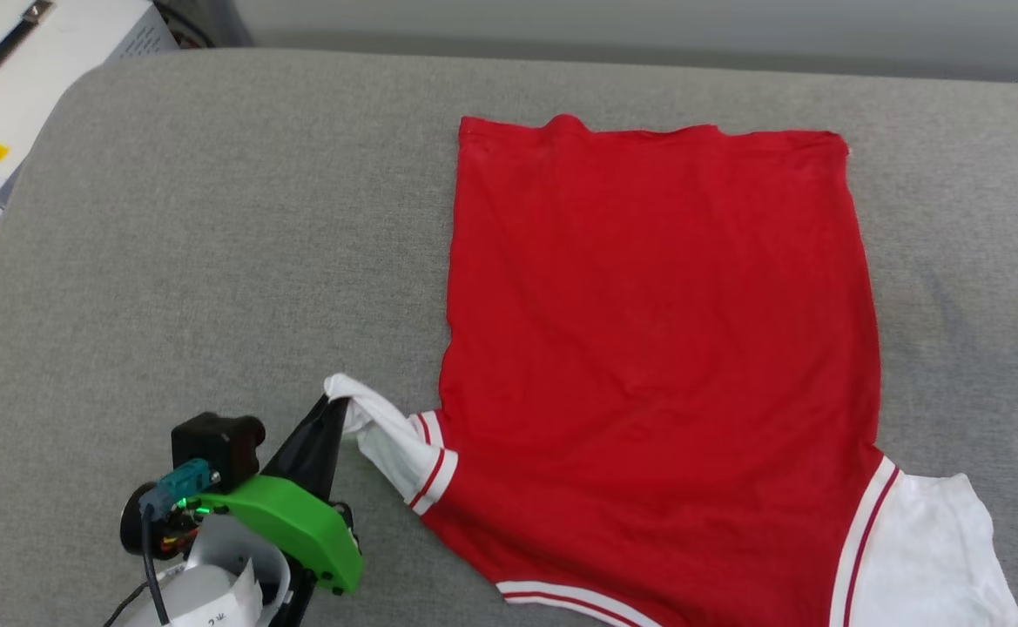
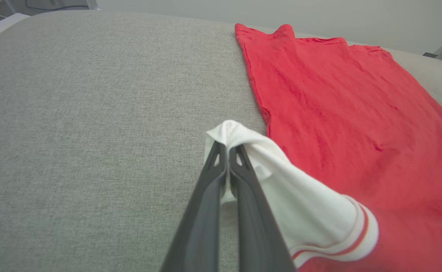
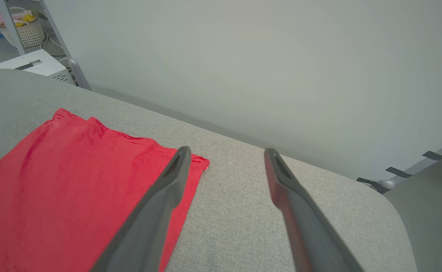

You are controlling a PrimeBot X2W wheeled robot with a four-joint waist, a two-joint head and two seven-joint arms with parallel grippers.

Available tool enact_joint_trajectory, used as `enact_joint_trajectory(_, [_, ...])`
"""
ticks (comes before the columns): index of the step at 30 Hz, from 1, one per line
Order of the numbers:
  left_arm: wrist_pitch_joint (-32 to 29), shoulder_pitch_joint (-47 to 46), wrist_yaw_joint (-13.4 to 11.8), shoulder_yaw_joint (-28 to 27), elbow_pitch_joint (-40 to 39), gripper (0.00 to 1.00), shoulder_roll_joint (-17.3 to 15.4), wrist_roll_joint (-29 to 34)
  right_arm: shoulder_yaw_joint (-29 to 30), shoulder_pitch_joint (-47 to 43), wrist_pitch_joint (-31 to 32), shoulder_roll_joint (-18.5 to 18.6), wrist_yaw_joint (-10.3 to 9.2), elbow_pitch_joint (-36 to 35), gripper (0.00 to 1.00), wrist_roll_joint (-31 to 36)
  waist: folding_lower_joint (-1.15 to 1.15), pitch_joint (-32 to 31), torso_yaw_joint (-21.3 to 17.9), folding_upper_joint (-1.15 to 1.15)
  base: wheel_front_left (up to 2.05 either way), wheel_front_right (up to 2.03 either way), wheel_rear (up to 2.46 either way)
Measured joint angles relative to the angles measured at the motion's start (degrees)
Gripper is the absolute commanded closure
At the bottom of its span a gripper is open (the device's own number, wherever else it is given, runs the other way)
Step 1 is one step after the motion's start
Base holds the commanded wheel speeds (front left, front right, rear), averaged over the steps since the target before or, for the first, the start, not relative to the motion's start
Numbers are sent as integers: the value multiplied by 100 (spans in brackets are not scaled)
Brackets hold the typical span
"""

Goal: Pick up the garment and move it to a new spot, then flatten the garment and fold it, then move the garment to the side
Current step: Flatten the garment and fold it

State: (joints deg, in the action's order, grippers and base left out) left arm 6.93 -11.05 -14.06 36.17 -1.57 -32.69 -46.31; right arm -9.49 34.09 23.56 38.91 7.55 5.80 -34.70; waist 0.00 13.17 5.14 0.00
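The left gripper (image 2: 227, 148) pinched the white sleeve (image 2: 304, 206) of the garment (image 1: 657, 348) between its fingers; the right gripper (image 3: 226, 151) hung above the desk (image 3: 251, 234), fingers spread.

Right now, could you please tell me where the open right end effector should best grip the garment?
Probably the garment's white right sleeve, at its outer edge, coming from the robot's right: it lies flat there, mirroring the left end effector's pinch.

The garment (image 1: 657, 348) is soft, matt red cloth, faintly creased, with white sleeves. Coarse grey woven fabric covers the desk (image 1: 212, 261). The left tool (image 2: 227, 147) looks like smooth, matt dark plastic.
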Motion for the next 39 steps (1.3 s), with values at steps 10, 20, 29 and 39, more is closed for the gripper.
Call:
enact_joint_trajectory(10, [188,-607,-7,108,-130,100,336,281,-1125,2288,2906,-71,-1,1477,0,-181,1,915,388,0,0,0,0])
enact_joint_trajectory(20, [321,-1056,85,209,-62,100,612,503,-1181,3062,3434,-400,-1,2747,0,271,1,1747,762,0,0,0,0])
enact_joint_trajectory(29, [423,-1226,231,267,236,100,724,535,-1403,3016,3459,-149,-3,2844,100,86,1,2031,1012,0,0,0,0])
enact_joint_trajectory(39, [488,-1117,278,215,521,100,637,470,-1781,2937,2404,-156,-3,2744,100,-283,1,1550,893,0,0,0,0])
